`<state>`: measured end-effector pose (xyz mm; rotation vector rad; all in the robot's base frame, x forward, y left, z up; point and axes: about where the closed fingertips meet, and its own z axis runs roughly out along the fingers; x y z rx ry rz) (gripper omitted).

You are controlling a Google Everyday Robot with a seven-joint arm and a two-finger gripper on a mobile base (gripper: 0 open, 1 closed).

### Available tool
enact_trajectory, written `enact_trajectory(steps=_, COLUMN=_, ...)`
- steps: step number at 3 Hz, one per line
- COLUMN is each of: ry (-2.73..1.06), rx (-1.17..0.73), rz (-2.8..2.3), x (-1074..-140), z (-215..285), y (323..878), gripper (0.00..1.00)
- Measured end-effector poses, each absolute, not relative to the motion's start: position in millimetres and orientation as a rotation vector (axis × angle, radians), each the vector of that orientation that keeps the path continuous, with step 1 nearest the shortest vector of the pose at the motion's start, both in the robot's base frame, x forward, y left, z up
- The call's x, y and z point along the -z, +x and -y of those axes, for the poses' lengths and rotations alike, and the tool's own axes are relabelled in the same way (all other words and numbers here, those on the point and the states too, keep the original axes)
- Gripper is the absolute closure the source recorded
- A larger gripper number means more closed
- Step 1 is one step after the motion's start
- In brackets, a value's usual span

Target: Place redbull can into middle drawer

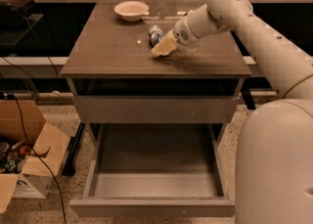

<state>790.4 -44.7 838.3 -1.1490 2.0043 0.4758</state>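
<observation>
On the cabinet top (112, 47), the tool (164, 47) (grip unclear) sits beside the redbull can (155, 33); middle drawer (154, 207) open.

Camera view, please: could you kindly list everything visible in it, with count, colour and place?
redbull can: one, silver and blue, on the cabinet top, right at the claw.
bowl: one, cream, at the back of the cabinet top.
cabinet: one, brown top, centre of view.
upper drawer front: one, grey, shut, just under the top.
middle drawer: one, grey, pulled open, below the upper front.
cardboard box: one, brown, open, on the floor at left.
arm: one, white, reaching in from the right over the cabinet top.
claw: one, cream, low over the cabinet top at the can.
</observation>
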Motion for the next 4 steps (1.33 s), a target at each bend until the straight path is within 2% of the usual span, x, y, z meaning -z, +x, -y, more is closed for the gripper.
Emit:
enact_trajectory(steps=1, ry=-1.149, rx=-0.476, rz=-2.004, x=-839, z=45, y=791, gripper=0.64)
enact_trajectory(steps=2, ry=-1.204, rx=-0.450, rz=-1.960, x=-861, z=33, y=776, gripper=0.95)
enact_trajectory(steps=3, ry=-1.283, rx=-0.457, rz=-1.884, x=-886, z=18, y=746, gripper=1.00)
enact_trajectory(steps=4, ry=-1.353, rx=-0.504, rz=-1.785, x=-899, z=16, y=707, gripper=1.00)
